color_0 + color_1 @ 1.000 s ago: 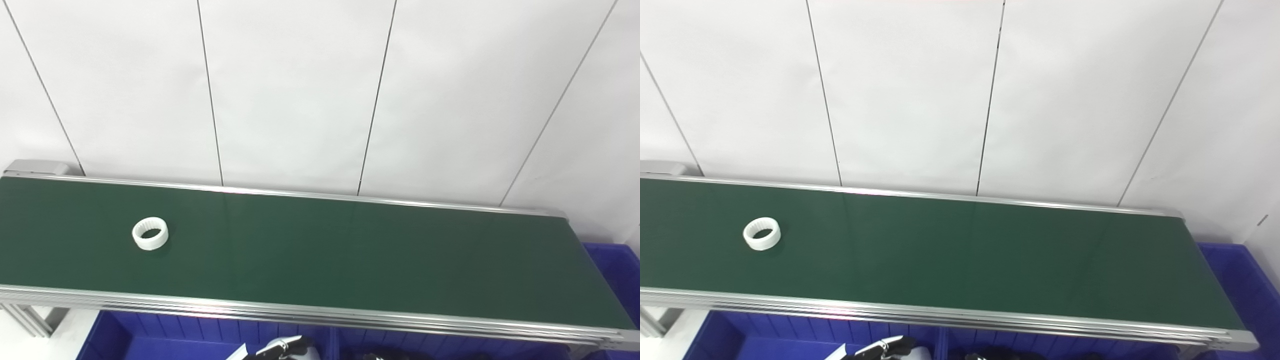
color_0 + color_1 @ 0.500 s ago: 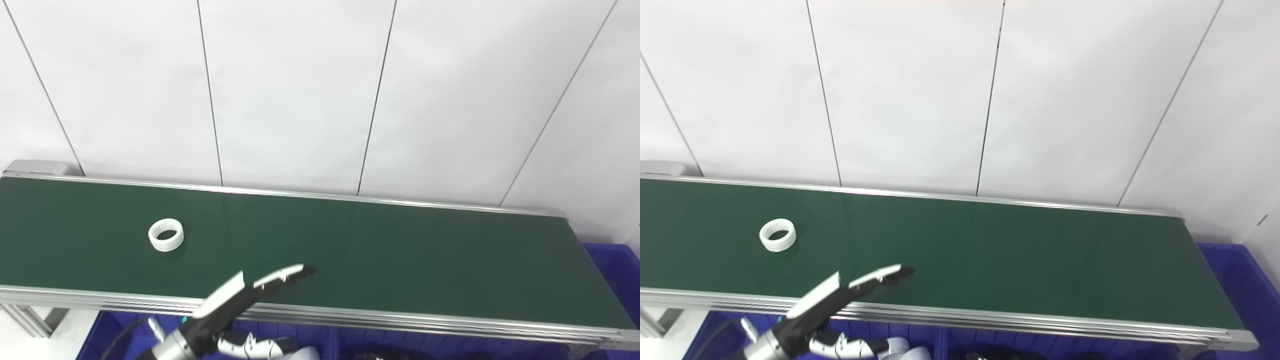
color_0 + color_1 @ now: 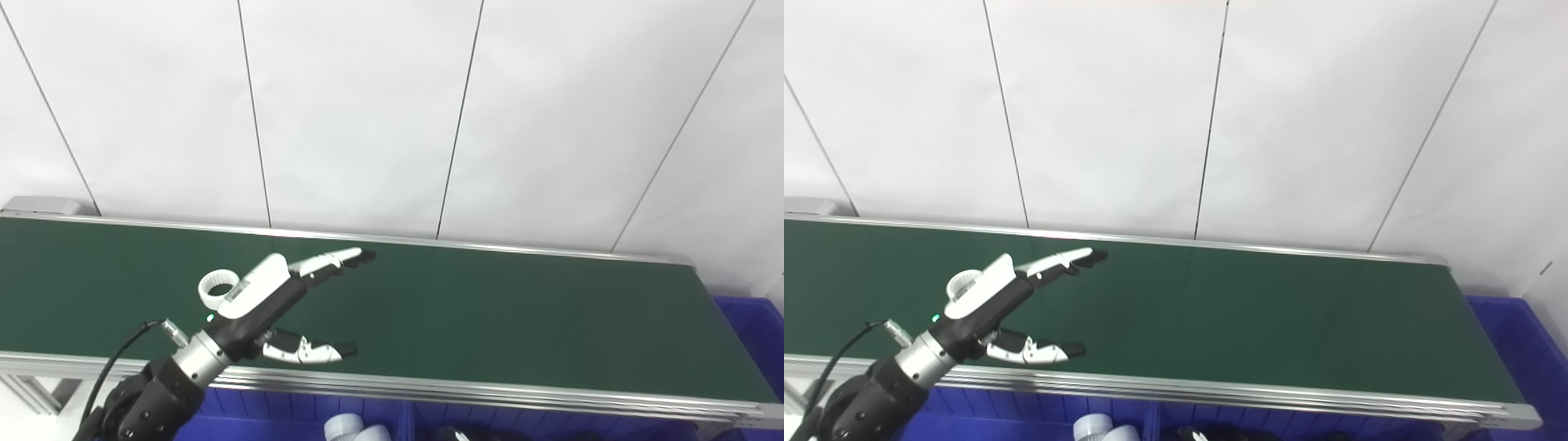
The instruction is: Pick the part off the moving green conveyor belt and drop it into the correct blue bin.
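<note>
A white ring-shaped part [image 3: 217,288] lies on the green conveyor belt [image 3: 490,306], left of the middle. My left hand [image 3: 275,297] is raised over the belt just right of the ring, open, fingers stretched to the right and thumb spread below. Its back hides part of the ring; in the right eye view only the ring's top [image 3: 963,280] shows behind the hand [image 3: 1004,306]. The hand holds nothing. My right hand is out of view.
Blue bins [image 3: 257,422] run under the belt's near edge, with white cylindrical parts [image 3: 352,427] in one. Another blue bin [image 3: 756,334] stands at the belt's right end. A white panelled wall stands behind the belt.
My left hand rose from below the belt's near edge and now hovers over the belt beside the ring. The ring moved rightward along the belt.
</note>
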